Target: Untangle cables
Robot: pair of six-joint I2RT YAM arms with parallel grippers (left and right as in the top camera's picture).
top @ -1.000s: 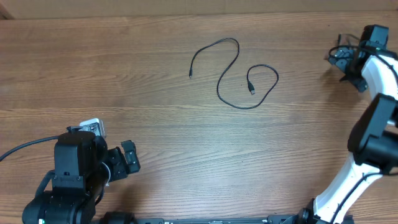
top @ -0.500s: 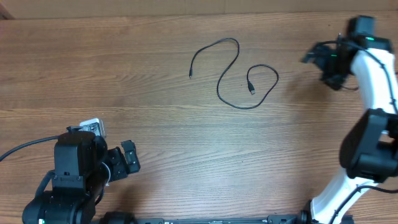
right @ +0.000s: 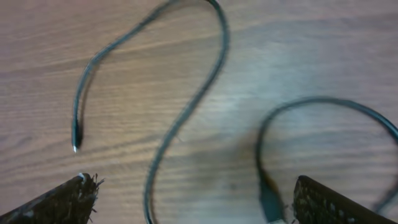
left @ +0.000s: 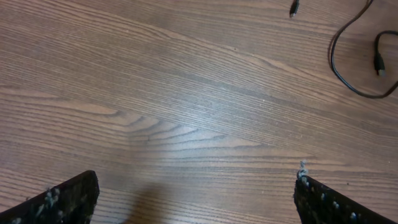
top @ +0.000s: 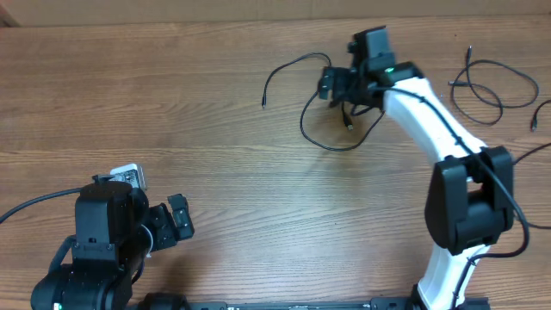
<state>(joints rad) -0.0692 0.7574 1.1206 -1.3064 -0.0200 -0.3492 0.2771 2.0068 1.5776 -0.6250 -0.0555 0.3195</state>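
Note:
One thin black cable [top: 303,120] lies in an S-curve with a loop at the middle back of the table. My right gripper [top: 337,93] hovers over its loop, open and empty. In the right wrist view the S-curve [right: 205,81] runs between my fingers, one metallic tip [right: 76,142] lies at the left, and a plug end [right: 270,200] sits near my right finger [right: 339,202]. More thin black cables [top: 482,97] lie looped at the far right. My left gripper [top: 176,220] rests open and empty at the front left; its wrist view shows the central cable [left: 348,71] far off.
The table is brown wood grain. A light back edge [top: 258,10] runs along the top. The white right arm [top: 430,112] stretches diagonally from the front right to the middle. The left arm's base [top: 99,241] fills the front left corner.
My right arm has swung from the far right edge leftward to above the central cable. Looped cables now lie uncovered at the far right. The left arm has not moved.

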